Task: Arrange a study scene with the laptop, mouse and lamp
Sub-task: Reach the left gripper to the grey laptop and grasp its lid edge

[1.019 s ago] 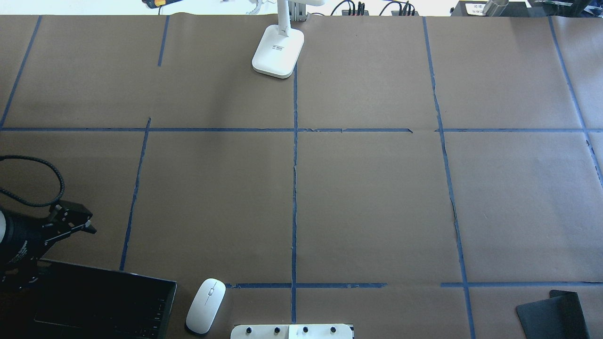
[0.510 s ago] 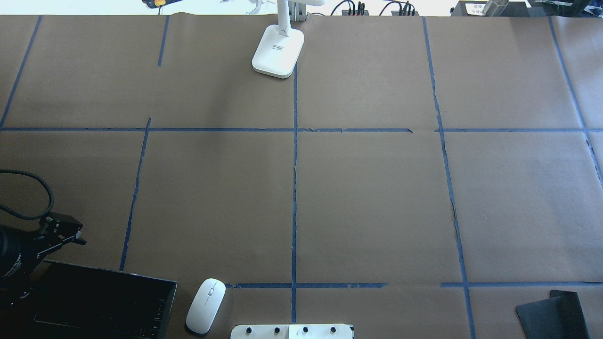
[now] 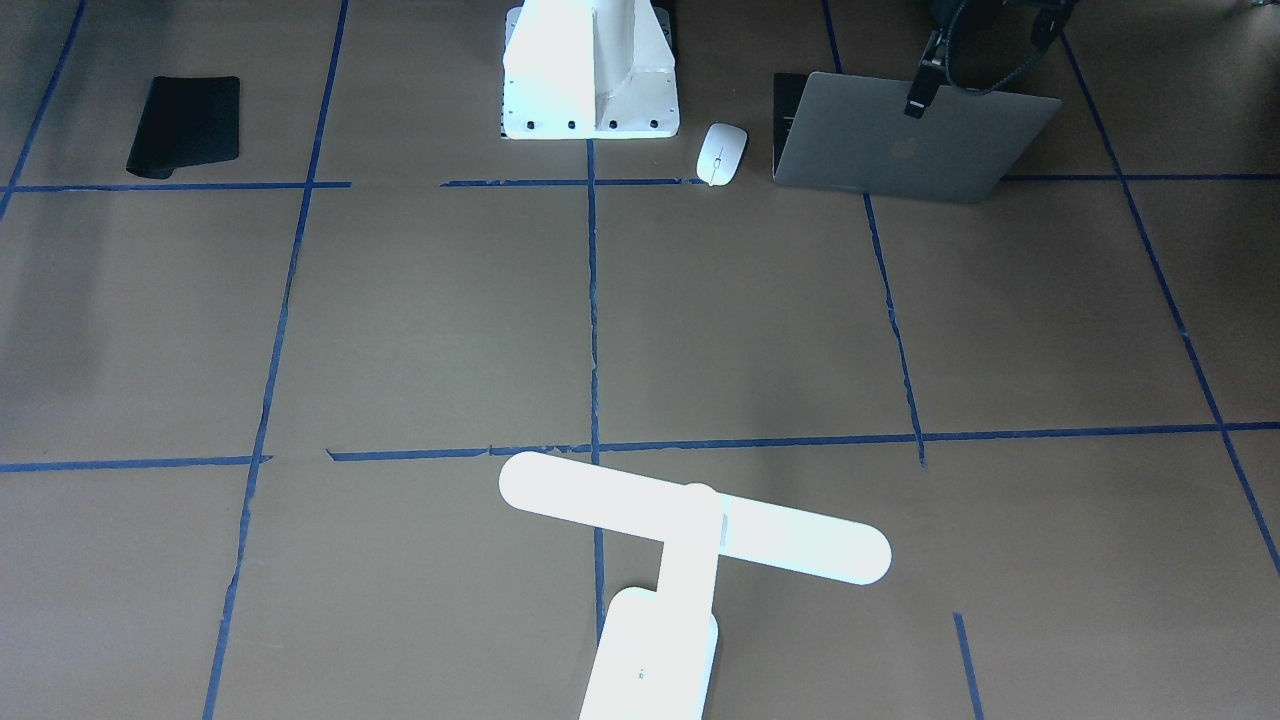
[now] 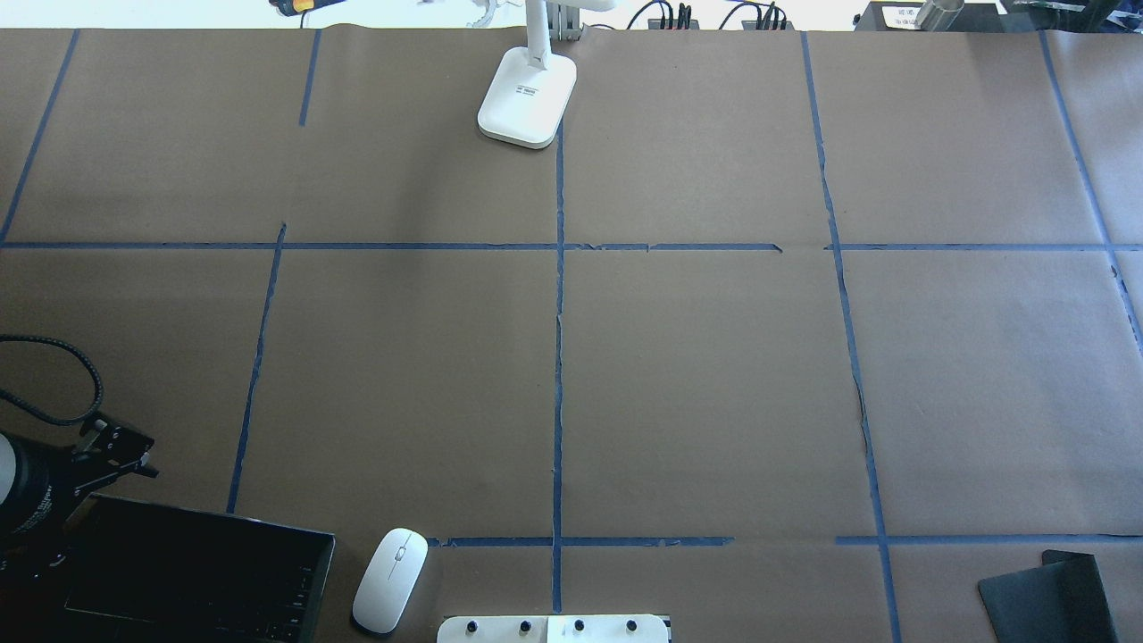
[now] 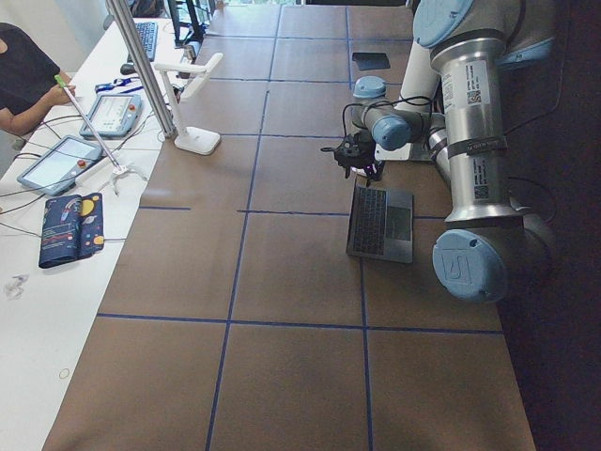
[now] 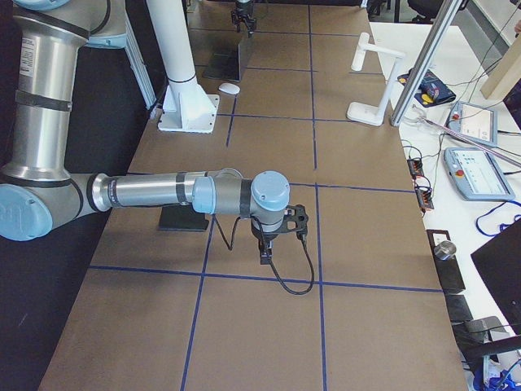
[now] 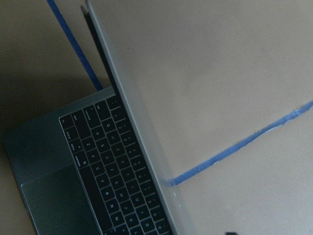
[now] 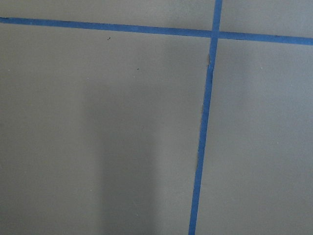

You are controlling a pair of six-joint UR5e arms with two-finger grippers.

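A wide table (image 4: 714, 384) covered in brown paper and marked into squares with blue tape filled the middle of the room. On the robot's left, the black left gripper (image 4: 145, 455) hung over the top edge of a thin space-grey metal laptop (image 3: 900, 150). The laptop stood open by the robot's edge, and the gripper's jaws looked spread. Just beside the laptop, not touching it, lay a small flat white oval mouse (image 4: 390, 579), then the white bolted robot pedestal (image 3: 590, 70). Across the table, near the centre line, stood a bright white T-headed desk lamp (image 3: 695, 525). A black rectangular mouse pad (image 4: 1049, 598) lay far right. Beyond it, the right gripper (image 6: 266, 254) pointed down over brown paper; its jaws stood wide open.
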